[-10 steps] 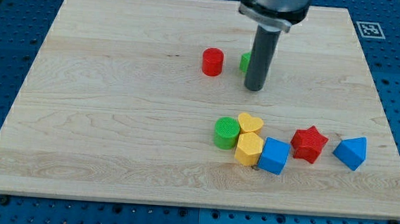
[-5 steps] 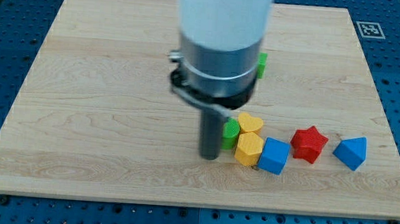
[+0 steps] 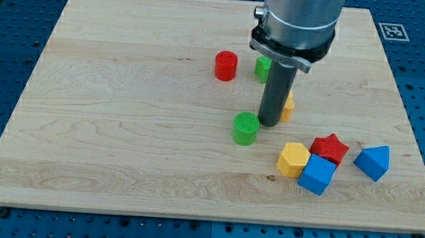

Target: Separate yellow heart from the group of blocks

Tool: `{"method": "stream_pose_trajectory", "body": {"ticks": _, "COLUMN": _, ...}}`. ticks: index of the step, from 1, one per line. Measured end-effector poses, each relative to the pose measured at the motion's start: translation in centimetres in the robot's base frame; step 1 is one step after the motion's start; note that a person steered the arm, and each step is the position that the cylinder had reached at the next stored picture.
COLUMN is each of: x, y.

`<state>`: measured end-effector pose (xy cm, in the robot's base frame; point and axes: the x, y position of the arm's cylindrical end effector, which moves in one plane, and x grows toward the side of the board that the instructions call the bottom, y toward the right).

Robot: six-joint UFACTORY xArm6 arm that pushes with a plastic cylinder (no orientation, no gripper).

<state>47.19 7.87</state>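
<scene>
My tip (image 3: 269, 124) stands on the board near its middle. The yellow heart (image 3: 288, 105) is just behind it on the view's right, mostly hidden by the rod, apparently touching it. A green cylinder (image 3: 246, 128) lies just left of the tip. A yellow hexagonal block (image 3: 294, 159), a blue cube (image 3: 317, 175) and a red star (image 3: 331, 148) lie bunched together to the lower right, apart from the heart.
A blue triangular block (image 3: 373, 161) lies at the right. A red cylinder (image 3: 226, 65) and a green block (image 3: 262, 66), partly hidden by the rod, lie toward the view's top. The wooden board (image 3: 122, 128) sits on a blue pegboard.
My tip moved from the left of the group up and right. The yellow heart shifted up away from the group. The yellow hexagon and blue cube slid right against the red star; the green cylinder moved slightly.
</scene>
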Motion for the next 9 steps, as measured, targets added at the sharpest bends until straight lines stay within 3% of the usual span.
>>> {"method": "stream_pose_trajectory", "body": {"ticks": 2, "x": -2.6, "y": 0.1}}
{"method": "stream_pose_trajectory", "body": {"ticks": 9, "x": -1.7, "y": 10.4}}
